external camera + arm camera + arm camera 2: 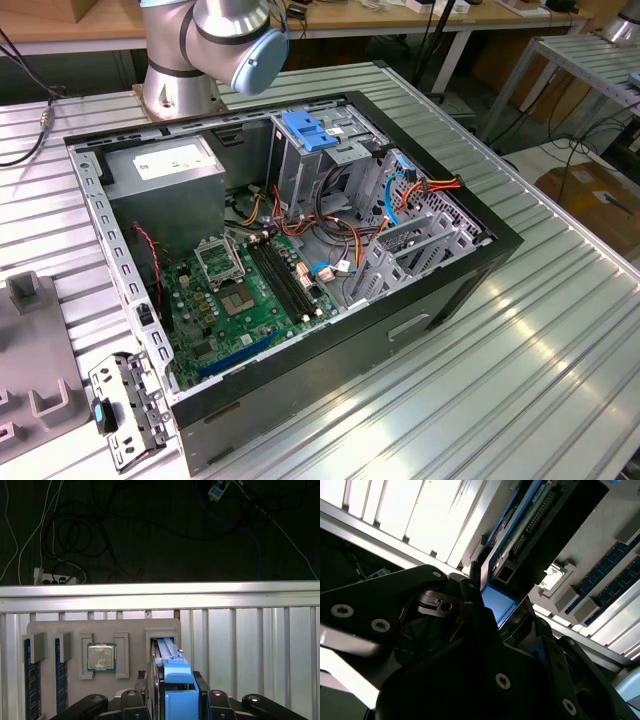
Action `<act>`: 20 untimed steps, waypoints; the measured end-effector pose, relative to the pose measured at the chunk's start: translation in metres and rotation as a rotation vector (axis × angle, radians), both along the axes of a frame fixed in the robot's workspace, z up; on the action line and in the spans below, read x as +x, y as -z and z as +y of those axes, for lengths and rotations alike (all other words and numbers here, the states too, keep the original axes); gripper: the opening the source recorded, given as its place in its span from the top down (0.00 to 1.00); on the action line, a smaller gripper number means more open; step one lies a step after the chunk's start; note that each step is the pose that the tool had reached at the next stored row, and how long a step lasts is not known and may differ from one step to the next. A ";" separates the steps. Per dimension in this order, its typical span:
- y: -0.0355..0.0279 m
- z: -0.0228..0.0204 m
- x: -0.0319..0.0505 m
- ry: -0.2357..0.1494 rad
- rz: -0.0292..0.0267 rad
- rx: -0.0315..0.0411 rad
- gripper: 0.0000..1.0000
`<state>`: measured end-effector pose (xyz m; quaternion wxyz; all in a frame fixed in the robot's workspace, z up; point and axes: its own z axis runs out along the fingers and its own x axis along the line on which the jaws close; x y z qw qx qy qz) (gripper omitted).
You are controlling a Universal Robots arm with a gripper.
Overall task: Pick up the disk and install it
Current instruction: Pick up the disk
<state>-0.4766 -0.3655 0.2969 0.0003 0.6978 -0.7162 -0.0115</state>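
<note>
In the first wrist view the disk (176,677), a dark drive in bright blue carrier rails, stands on edge over the slot of a grey holder tray (135,630). My gripper (172,687) is part open around it, one black finger (141,682) on each side. In the second wrist view the disk (532,527) runs away from the black fingers (472,587), with a blue rail end between them. I cannot tell whether its lower end still sits in the slot.
The holder tray also carries a processor chip (101,657) and memory sticks (32,680). In the exterior view the open computer case (450,290) lies on the ribbed metal table, with a metal drive cage and blue latch (312,130), motherboard (250,300) and loose cables.
</note>
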 end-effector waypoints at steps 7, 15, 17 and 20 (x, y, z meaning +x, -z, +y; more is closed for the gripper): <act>0.0001 0.0000 0.0000 0.000 -0.0001 0.0000 0.61; 0.0002 0.0000 0.0000 0.000 -0.0001 0.0000 0.63; 0.0003 0.0000 0.0000 0.000 -0.0001 -0.0001 0.63; 0.0006 0.0000 0.0000 0.000 -0.0001 -0.0001 0.63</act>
